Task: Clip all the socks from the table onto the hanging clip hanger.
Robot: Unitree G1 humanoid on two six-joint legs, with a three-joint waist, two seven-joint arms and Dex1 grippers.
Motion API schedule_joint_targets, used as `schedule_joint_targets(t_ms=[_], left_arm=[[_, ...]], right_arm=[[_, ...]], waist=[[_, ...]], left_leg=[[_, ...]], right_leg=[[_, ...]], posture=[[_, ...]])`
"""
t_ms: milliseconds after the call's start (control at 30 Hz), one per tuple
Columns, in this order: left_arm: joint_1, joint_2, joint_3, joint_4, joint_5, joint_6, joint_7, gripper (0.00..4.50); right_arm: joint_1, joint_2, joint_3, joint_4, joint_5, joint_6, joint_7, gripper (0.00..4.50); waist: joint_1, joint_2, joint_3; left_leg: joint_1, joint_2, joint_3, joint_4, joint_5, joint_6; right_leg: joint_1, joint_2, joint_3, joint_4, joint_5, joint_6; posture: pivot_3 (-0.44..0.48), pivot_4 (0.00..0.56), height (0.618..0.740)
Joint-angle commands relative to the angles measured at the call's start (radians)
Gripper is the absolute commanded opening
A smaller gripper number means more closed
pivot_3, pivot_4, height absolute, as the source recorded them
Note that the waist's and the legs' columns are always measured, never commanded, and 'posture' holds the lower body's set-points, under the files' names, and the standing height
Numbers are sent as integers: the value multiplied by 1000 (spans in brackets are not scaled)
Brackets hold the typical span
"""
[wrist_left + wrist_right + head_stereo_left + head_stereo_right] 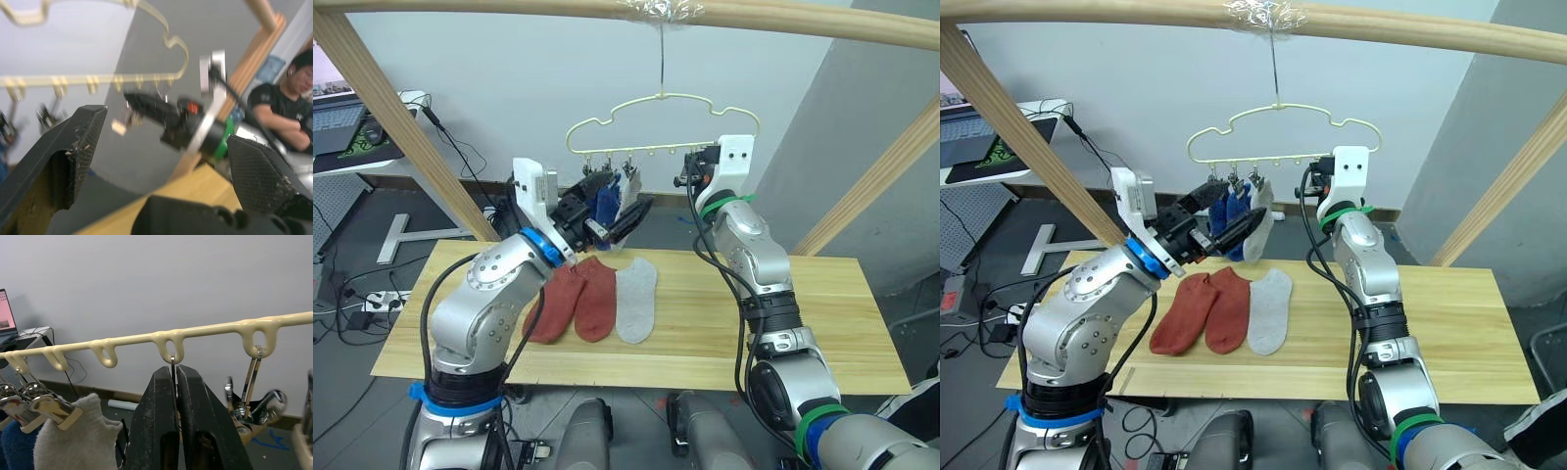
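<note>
Three socks already hung from the clip hanger (662,122): two blue socks (604,199) and a light grey sock (78,440), all on the cluster of clips just beside the left gripper (619,221), whose fingers stood wide apart with nothing between them, raised to the level of the hung socks. The right gripper (177,396) was up at the hanger's lower bar, its two fingers pressed together on the fourth clip (173,366), directly under its loop; a further clip (254,404) dangled free just beside that gripper on the far side from the hung socks. Well below both grippers, on the table (832,313), lay the remaining three: two rust-red socks (578,299) overlapping each other and a second grey sock (637,302) touching the nearer red one. These looked light, limp and quite unbreakable, so they would probably sag and fold when lifted; I judged the cuff end the best place to pinch, as the doubled fabric there gives a clip something to bite. The hanger itself hung from a single hook and would likely swing under a push, so the clip wanted steadying while a cuff was fed in. The small metal clips seemed stiff and springy.
</note>
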Motion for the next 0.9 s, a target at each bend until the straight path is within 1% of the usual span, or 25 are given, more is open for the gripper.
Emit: schedule_joint_targets(t_ms=[33,67,100,200,267,367,500,567,633,733,800,900], left_arm=[[92,34,-113,24,127,-37,-19,4500],[117,31,-153,67,165,-46,-15,4500],[134,22,-197,124,220,-92,-14,4500],[123,-47,-275,310,334,-178,18,4500],[94,-95,-288,417,389,-231,44,4500],[66,-141,-288,520,429,-276,47,4500],[-52,-220,-299,794,533,-406,104,4500],[-103,-251,-289,897,559,-445,116,4500],[-133,-264,-300,996,590,-451,102,4500],[-150,-279,-314,1092,622,-465,71,4500],[-154,-286,-308,1120,628,-471,52,4500],[-132,-281,-291,1113,615,-450,10,3908]], right_arm=[[8,-32,16,-88,25,62,56,8],[16,-41,22,-109,31,84,75,8],[24,-50,25,-129,37,105,89,8],[46,-66,32,-176,47,150,112,8],[60,-72,38,-202,50,175,117,8],[71,-72,40,-225,51,195,113,8],[92,-58,39,-269,53,229,88,8],[100,-56,38,-285,53,242,84,8],[103,-56,36,-294,52,250,82,8],[105,-58,31,-299,51,257,79,8],[102,-56,28,-299,52,261,73,8],[108,-60,18,-312,55,271,64,0]], waist=[[0,1,1],[0,2,1],[0,2,1],[2,3,2],[1,3,2],[0,3,2],[-1,3,3],[-2,3,3],[-3,3,3],[-7,3,3],[-7,3,3],[-10,3,3]], left_leg=[[0,0,0,0,0,0],[0,0,0,-1,0,0],[0,0,0,-1,0,0],[0,0,0,0,0,0],[0,0,0,0,0,0],[0,0,1,0,0,0],[-1,0,0,0,0,0],[-1,-1,1,0,0,0],[-2,-1,1,0,0,0],[-2,-1,1,0,0,1],[-2,0,1,-1,0,1],[-2,0,0,-1,0,1]], right_leg=[[0,0,0,0,0,0],[0,0,0,0,0,0],[0,0,0,0,0,-1],[-1,-1,0,0,-1,-1],[-1,-1,0,0,-1,-1],[-1,-1,0,0,-1,-1],[-1,-1,-1,0,-1,-1],[-1,-1,-1,-1,-1,-1],[-1,-1,-1,-1,-1,-1],[-1,-1,-1,-2,0,0],[-1,0,-2,-2,-1,0],[-1,0,-2,-2,-1,0]], posture=[[37,255,740],[29,257,740],[29,257,740],[9,261,740],[0,262,740],[-7,264,740],[-43,274,740],[-43,274,740],[-53,276,740],[-53,276,740],[-73,276,740],[-73,276,740]])
